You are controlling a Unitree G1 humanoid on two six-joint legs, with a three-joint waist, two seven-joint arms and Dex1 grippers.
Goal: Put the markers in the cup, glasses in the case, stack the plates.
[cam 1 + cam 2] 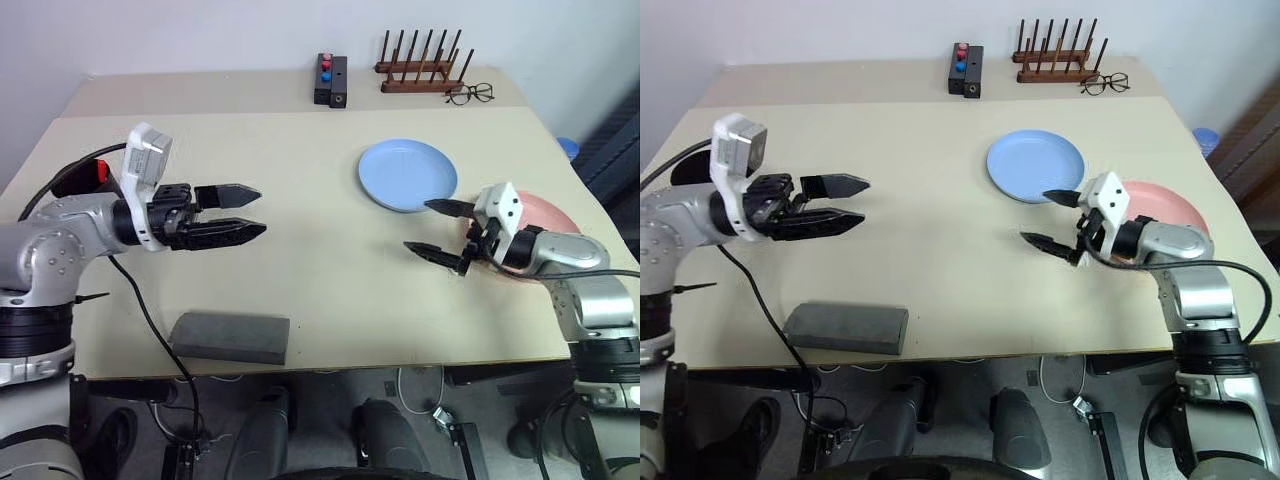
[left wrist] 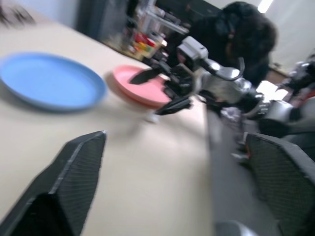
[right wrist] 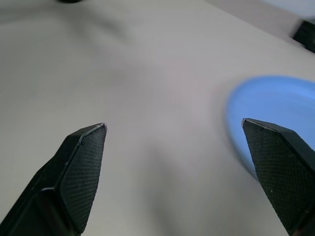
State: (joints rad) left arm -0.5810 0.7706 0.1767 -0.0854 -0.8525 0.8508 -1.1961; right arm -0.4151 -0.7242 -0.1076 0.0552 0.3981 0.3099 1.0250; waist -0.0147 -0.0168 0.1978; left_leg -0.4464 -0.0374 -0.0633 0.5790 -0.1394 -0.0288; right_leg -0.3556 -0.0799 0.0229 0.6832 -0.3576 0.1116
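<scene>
The light blue plate (image 1: 407,175) lies on the table right of centre. The pink plate (image 1: 556,214) lies to its right, partly behind my right gripper (image 1: 417,226). That gripper is open and empty, hovering just left of the pink plate. My left gripper (image 1: 262,211) hangs open and empty over the left half of the table, pointing right. The grey case (image 1: 230,338) lies closed at the near edge, below it. A black shape with a red tip (image 1: 98,172) shows behind my left arm; it looks like the cup, I cannot tell for sure. The glasses are at the far edge.
At the far edge stand a wooden peg rack (image 1: 422,70), a black box with red and blue buttons (image 1: 330,80) and wire-framed clear spectacles (image 1: 470,94). A person in dark clothes (image 2: 246,34) is beyond the table's right side.
</scene>
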